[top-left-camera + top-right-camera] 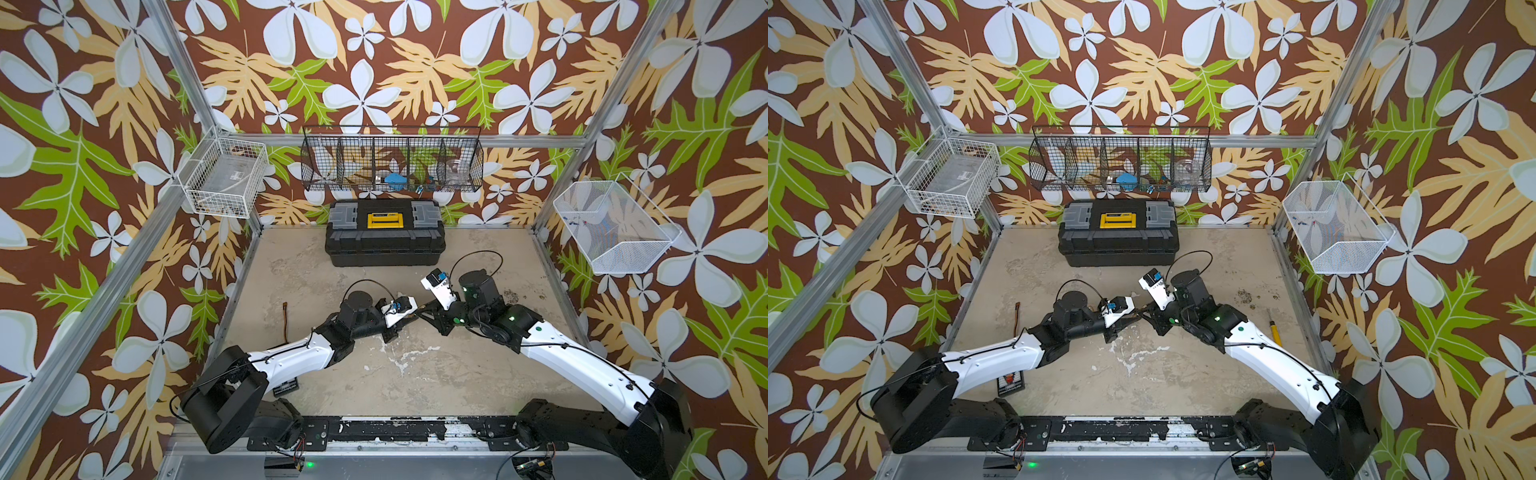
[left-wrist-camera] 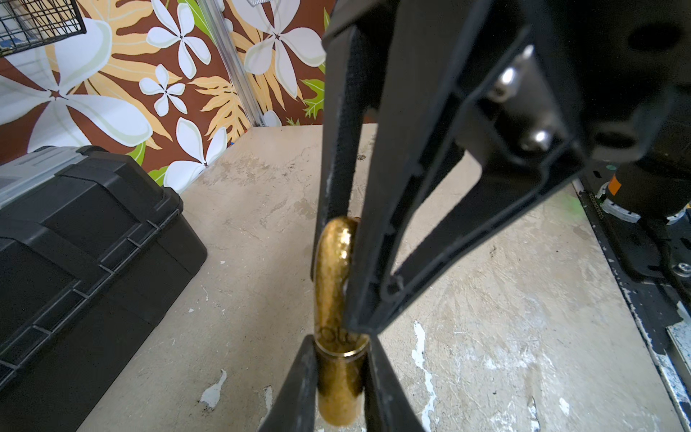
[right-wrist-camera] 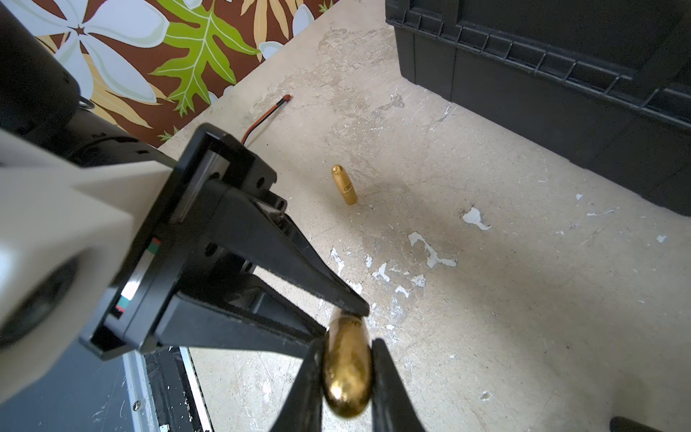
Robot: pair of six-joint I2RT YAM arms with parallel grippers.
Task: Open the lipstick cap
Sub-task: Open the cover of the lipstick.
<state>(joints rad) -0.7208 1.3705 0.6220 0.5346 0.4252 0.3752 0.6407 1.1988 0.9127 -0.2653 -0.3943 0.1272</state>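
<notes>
Left gripper (image 2: 340,349) pinched shut on the gold lipstick (image 2: 339,389)'s base, right gripper (image 3: 347,346) clamped on its cap (image 2: 332,269), the tube held between them above the tabletop (image 2: 261,243), cap seated. Grips look set; next, a straight pull apart along the tube

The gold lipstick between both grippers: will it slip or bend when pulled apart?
Probably stiff: the gold lipstick looks like a hard metallic tube, so bending seems unlikely. It may slip: its surface is glossy and rounded, and the right gripper pinches the tapered end. The left gripper holds the straighter part, likely more securely.
</notes>
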